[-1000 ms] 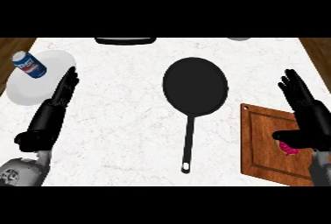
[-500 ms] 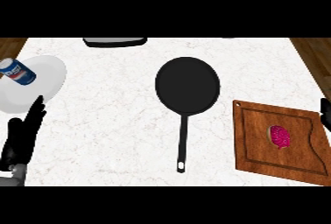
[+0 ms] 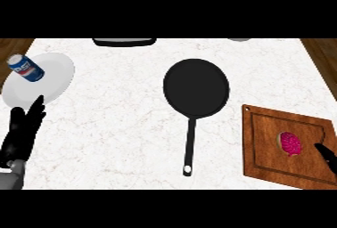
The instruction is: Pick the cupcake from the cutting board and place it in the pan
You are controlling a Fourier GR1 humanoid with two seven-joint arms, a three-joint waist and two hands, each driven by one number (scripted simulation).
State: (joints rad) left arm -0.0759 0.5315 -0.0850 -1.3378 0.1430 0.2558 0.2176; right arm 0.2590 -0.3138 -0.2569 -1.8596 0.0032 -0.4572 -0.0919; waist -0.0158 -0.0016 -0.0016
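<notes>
Right hand point(image 3: 327, 156) is mostly cut off at the edge — its fingers' state can't be told; pink cupcake point(image 3: 291, 144) sits on the cutting board point(image 3: 266, 147), apparently just beside it; left hand point(image 3: 22, 131) rests, fingers straight, near plate point(image 3: 49, 78) with can point(image 3: 25, 68); pan point(image 3: 196, 87) stands between.

**Cupcake on board, pan empty**

Cupcake point(image 3: 291, 143): pink-magenta top, seen from above, sits near the centre of the cutting board point(image 3: 266, 147). Board is brown wood with a grooved border, lying flat and slightly rotated at the right of the white marbled worktop point(image 3: 118, 129). Pan point(image 3: 196, 87): black, round, nothing in it, mid-worktop, left of the board and apart from it. Its long thin handle point(image 3: 189, 149) points toward the near edge, hang-hole at the tip.
</notes>
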